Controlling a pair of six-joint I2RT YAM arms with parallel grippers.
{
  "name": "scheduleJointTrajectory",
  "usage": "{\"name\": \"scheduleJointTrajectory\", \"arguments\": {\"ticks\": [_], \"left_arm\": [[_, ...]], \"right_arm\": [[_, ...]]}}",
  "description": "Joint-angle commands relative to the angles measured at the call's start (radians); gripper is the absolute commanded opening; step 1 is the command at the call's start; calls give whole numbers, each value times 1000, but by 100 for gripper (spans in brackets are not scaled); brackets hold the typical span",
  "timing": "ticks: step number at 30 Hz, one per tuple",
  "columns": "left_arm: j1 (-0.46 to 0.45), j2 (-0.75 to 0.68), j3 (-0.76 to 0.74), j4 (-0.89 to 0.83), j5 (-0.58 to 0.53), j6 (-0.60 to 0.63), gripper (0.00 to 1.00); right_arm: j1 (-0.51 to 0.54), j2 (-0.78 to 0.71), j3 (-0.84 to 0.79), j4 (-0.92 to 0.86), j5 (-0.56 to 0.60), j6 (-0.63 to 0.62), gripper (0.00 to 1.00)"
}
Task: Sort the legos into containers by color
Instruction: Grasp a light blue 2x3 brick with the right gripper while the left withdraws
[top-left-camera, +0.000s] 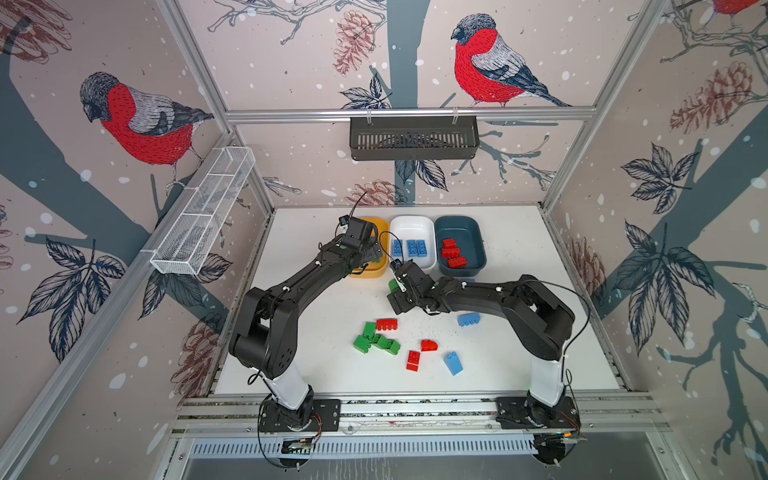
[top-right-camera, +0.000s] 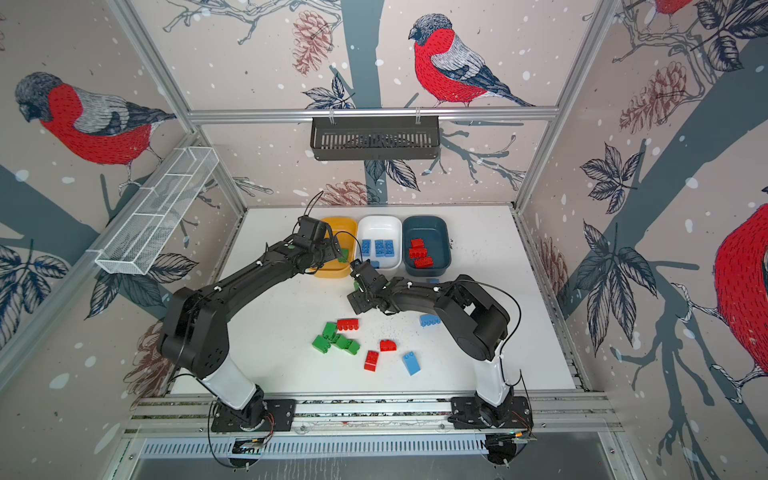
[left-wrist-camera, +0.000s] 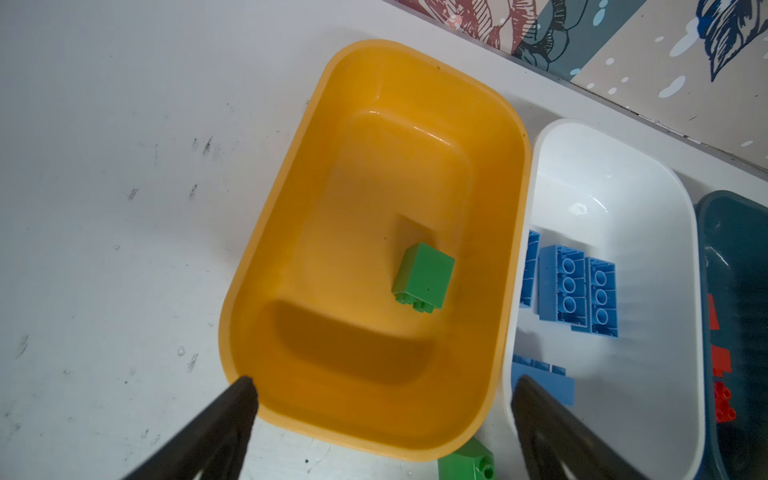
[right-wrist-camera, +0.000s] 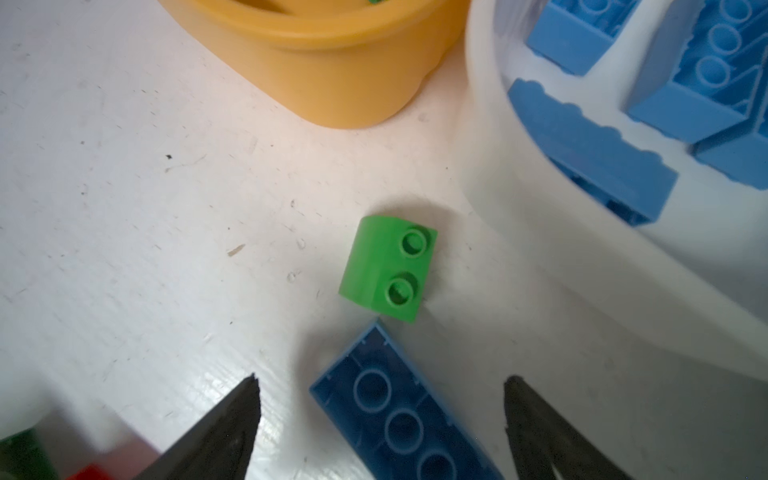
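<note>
Top views, tubs: three are sitting in a row at the far edge of the bench (top-left-camera: 519, 249), namely the yellow tub (top-left-camera: 370, 272), white tub (top-left-camera: 411, 221) and teal tub (top-left-camera: 457, 226), each close against its neighbour.
Top views, sorted bricks: three red bricks (top-left-camera: 451, 252) are lying in the teal tub. Four blue bricks (top-right-camera: 379, 248) are lying in the white tub, three in a row and one nearer its front wall.
Top views, loose bricks: three loose red bricks (top-left-camera: 413, 360), two loose blue bricks (top-left-camera: 454, 363) and a tight green cluster (top-left-camera: 369, 332) of at least three are waiting mid-bench.
Left wrist, left tool (left-wrist-camera: 384, 381): it is hanging over the yellow tub's near rim with jaws spread wide, gripping nothing.
Left wrist, sorted green brick (left-wrist-camera: 424, 276): one is lying on its side on the yellow tub's floor.
Right wrist, right tool (right-wrist-camera: 382, 380): its jaws are standing wide apart. One upturned blue brick (right-wrist-camera: 399, 415) is lying on the bench between them, and neither jaw appears to be touching it.
Right wrist, curved green brick (right-wrist-camera: 388, 268): one is sitting studs-up on the bench just beyond the upturned blue brick, outside both the yellow and white tubs.
Handling: the bricks are likely rigid, light and smooth-walled, so prone to skidding. The flat long sides of the upturned blue brick are offering the surest hold. For the curved green brick, the two flat ends look safer than the rounded face.
</note>
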Motion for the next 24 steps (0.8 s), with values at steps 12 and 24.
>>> {"name": "scheduleJointTrajectory", "arguments": {"ticks": [12, 24], "left_arm": [[7, -35, -32, 15, -11, -17, 97], [7, -30, -34, 16, 3, -18, 96]], "right_arm": [[-8, 33, 20, -68, 20, -10, 54], [6, -79, -66, -1, 48, -47, 30]]}}
